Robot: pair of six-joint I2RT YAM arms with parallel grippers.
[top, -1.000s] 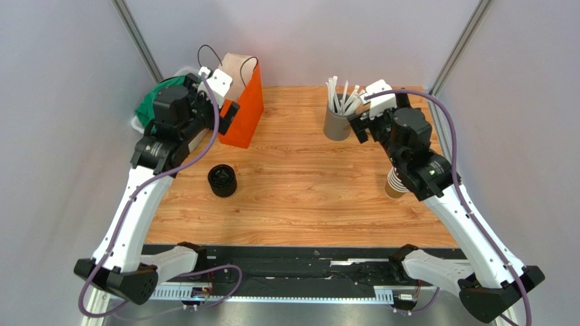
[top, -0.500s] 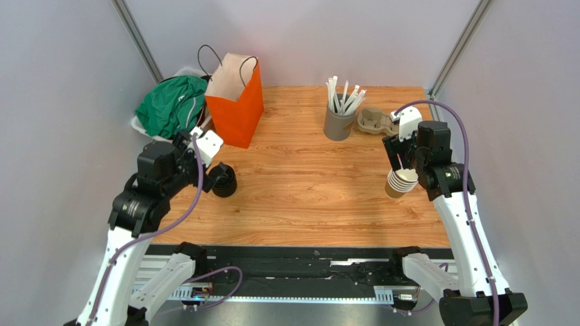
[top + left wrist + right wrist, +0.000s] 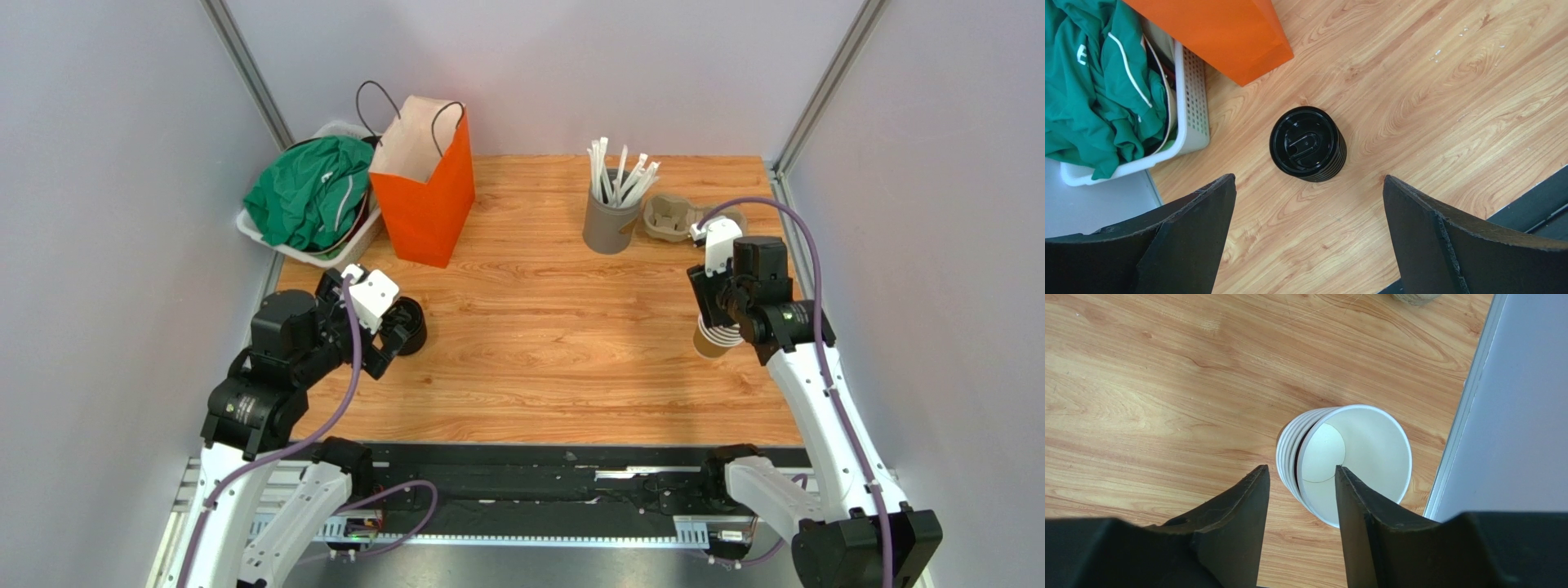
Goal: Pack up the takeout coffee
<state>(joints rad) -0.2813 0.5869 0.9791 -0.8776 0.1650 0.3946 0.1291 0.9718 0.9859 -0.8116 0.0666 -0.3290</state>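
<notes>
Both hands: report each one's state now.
Left hand: open, empty, over the black lid stack.
Right hand: astride the paper cup stack rim; grip cannot be told.

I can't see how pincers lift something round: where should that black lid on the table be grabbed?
Probably across its ribbed side wall, coming straight down. The black lid sits flat, top up, on the table, free all round, apart from the orange bag and basket. The open left gripper hangs above with a finger on each side.
</notes>
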